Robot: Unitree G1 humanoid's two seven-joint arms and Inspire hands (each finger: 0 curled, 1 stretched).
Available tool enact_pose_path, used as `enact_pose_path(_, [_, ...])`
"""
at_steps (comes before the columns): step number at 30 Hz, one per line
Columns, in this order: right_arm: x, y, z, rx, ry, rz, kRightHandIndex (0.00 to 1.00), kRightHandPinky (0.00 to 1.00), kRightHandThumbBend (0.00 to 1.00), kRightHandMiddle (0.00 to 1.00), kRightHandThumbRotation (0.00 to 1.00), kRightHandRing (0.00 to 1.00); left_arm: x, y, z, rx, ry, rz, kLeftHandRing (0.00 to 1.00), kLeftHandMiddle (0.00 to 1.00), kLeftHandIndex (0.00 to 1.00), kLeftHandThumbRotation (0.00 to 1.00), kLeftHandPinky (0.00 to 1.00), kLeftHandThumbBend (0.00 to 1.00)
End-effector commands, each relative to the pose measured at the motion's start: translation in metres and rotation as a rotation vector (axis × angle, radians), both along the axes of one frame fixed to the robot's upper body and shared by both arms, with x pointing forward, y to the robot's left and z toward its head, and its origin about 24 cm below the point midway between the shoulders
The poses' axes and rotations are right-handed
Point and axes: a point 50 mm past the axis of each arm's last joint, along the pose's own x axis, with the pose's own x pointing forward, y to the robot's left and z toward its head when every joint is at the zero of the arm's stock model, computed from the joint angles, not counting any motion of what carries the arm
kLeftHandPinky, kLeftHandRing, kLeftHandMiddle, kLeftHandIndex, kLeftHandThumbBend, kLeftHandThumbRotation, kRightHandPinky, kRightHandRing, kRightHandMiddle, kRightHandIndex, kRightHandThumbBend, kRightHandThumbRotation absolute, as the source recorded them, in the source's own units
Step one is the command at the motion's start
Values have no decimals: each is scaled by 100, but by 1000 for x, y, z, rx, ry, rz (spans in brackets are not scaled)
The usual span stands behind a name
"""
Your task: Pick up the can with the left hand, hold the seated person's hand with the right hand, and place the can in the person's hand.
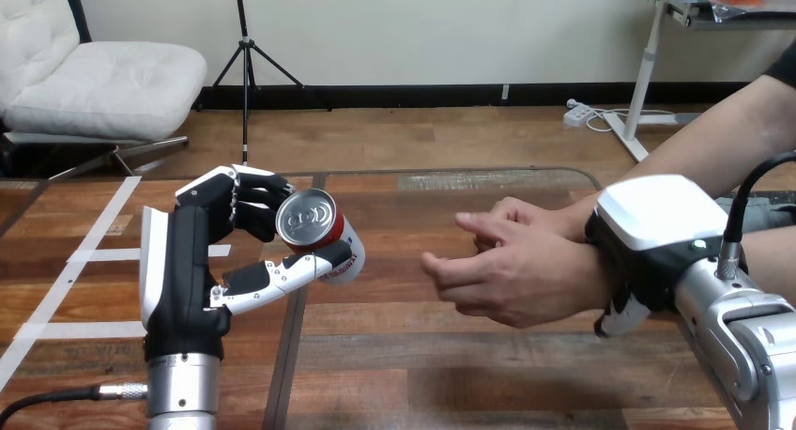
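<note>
So in the head view the left hand is gripping the can, fingers wrapping round the back of it and the thumb pressing along the front underside. The can is sitting up off the wooden table, left of centre, tilting so its silver top is facing the camera. It isn't touching the person at all; there's a clear gap between it and the person's near hand, which is hanging over the middle of the table with loosely curled fingers pointing towards the can. The person's far hand is tucking in just behind that one, touching it. Over on the right, the right hand is clamping onto the near hand's wrist, draping over the top with a fingertip poking out underneath.
</note>
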Motion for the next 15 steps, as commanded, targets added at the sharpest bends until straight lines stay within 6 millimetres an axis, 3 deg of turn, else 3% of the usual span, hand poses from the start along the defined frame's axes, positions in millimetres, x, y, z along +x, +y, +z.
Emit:
enact_pose_path(1, [3,-2,34,-26,-152,11,47,15,78,34,0,24,14,-9,24,-20,-119,-45,42,45,43,0,39,72])
enact_pose_path(15, [-1,6,39,-29,-162,37,49,15,78,33,0,24,14,-16,24,-26,-112,-92,41,45,44,0,38,71])
